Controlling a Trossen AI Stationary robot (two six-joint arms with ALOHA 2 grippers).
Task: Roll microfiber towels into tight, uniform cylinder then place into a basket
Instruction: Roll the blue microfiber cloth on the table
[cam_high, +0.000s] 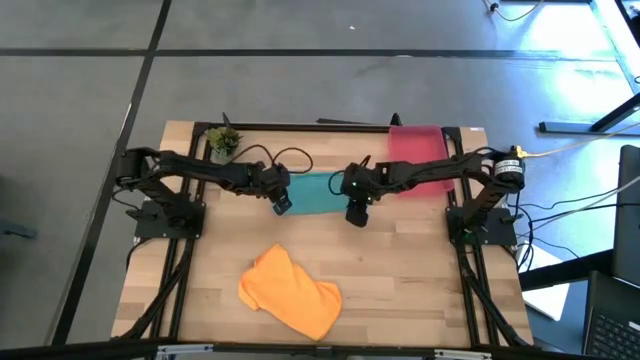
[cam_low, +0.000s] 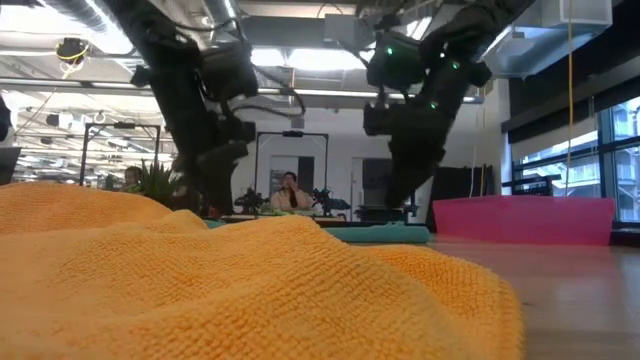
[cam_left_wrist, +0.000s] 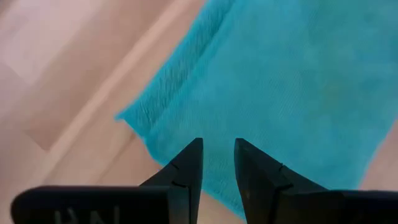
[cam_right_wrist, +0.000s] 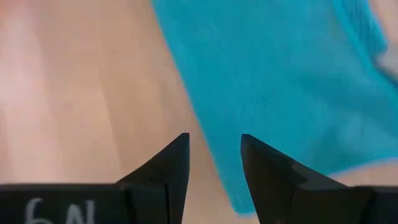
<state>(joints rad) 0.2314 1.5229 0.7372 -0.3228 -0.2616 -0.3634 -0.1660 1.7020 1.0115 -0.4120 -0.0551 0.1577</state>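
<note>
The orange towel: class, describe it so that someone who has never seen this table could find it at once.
Start at the wooden table and go to its near edge, away from the pink basket. The orange towel lies there alone in a crumpled heap, whereas the teal towel lies flat between both arms.

No clear text, brand, number or sign can be read in any view. The only lettering sits on the dark body just behind each pincer's fingers, at the edge of the wrist views, and it is cut off. Behind the left gripper (cam_left_wrist: 217, 152) the pale marks are too partial to make out. Behind the right gripper (cam_right_wrist: 214, 146) the marks look like a "6" followed by part of another letter, but they cannot be read with any certainty.
</note>
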